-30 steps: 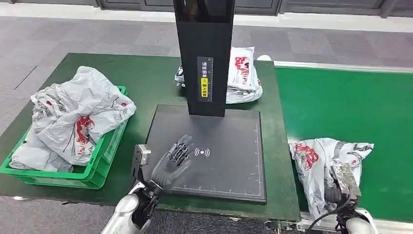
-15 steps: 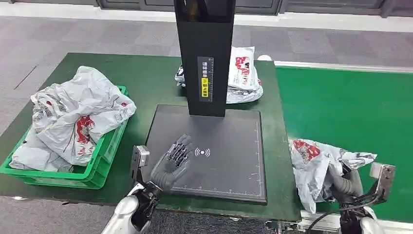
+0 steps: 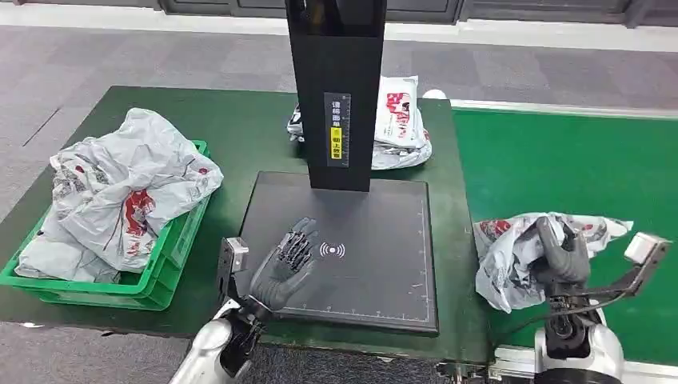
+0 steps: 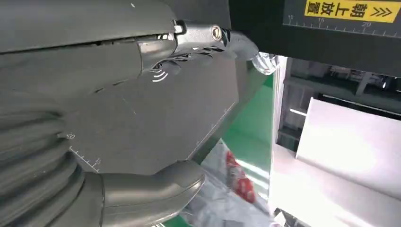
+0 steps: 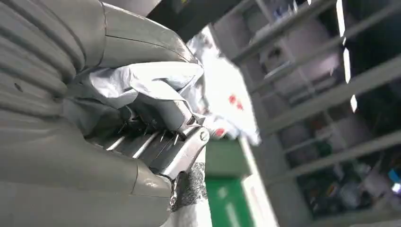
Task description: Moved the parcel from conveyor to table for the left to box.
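Note:
A crumpled grey plastic parcel (image 3: 512, 252) with red print hangs over the green conveyor belt (image 3: 576, 172), close to the table's right edge. My right hand (image 3: 560, 256) grips it from the near side, thumb over the bunched plastic; up close, grey film (image 5: 142, 82) is wedged between thumb and fingers. My left hand (image 3: 286, 260) hovers open above the black scanning pad (image 3: 376, 240), fingers spread beside the white wireless symbol. The same hand (image 4: 142, 52) is seen from the left wrist, flat over the pad.
A green crate (image 3: 172, 252) heaped with grey parcels (image 3: 120, 192) stands at the table's left. A black scanner column (image 3: 336, 88) rises behind the pad, and another parcel (image 3: 400, 120) lies behind it. The green table (image 3: 240, 128) ends at its front edge by my arms.
My right hand has closed around the parcel, turned over and raised it off the belt, bunching it toward the table. My left hand stays above the pad.

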